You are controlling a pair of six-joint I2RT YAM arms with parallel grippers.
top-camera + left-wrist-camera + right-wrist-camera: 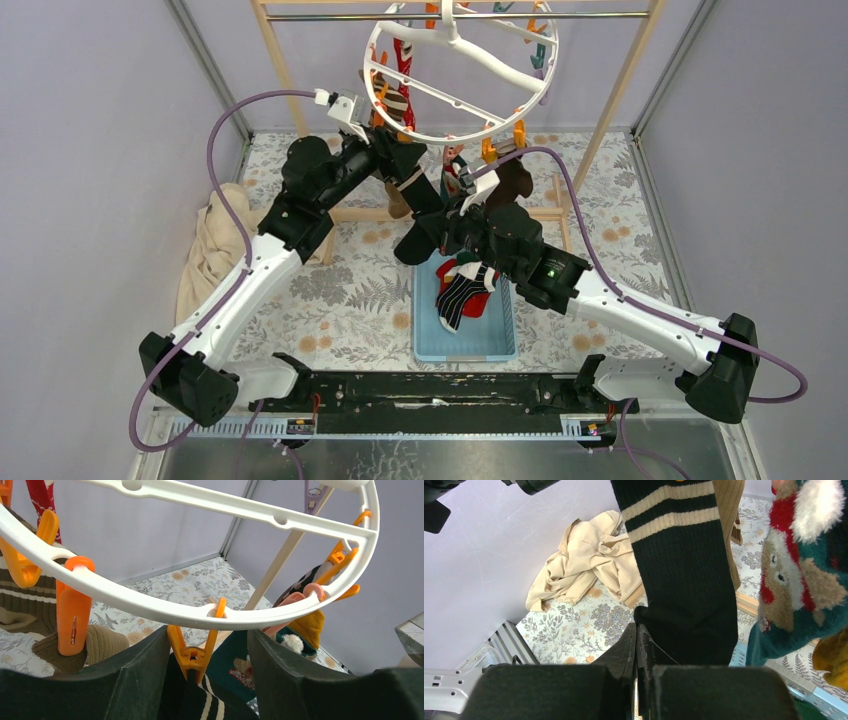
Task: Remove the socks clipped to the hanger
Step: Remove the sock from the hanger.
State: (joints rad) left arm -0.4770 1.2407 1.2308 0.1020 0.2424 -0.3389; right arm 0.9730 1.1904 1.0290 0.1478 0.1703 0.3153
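- Left wrist view: the hanger is curving across your frame, its white ring sitting just above the left gripper.
- An orange clip is dangling from the ring, right in the gap between your two dark fingers. The left gripper is closing, with its jaws spread on either side of the clip and not touching it.
- That clip is biting the cuff of a black striped sock, which is hanging straight down in the right wrist view.
- Your right gripper is clenched, jaws pressed together at the lower left edge of that sock. You cannot tell whether any fabric is caught between them.
- A teal and red patterned sock is hanging just beside the black one, and a brown ribbed sock is hanging from another orange clip.
- Below the hanger, a blue bin is holding loose socks.
- A beige cloth is lying crumpled on the floral table cover, by the left wall.
- The hanger is hanging from the wooden rack.
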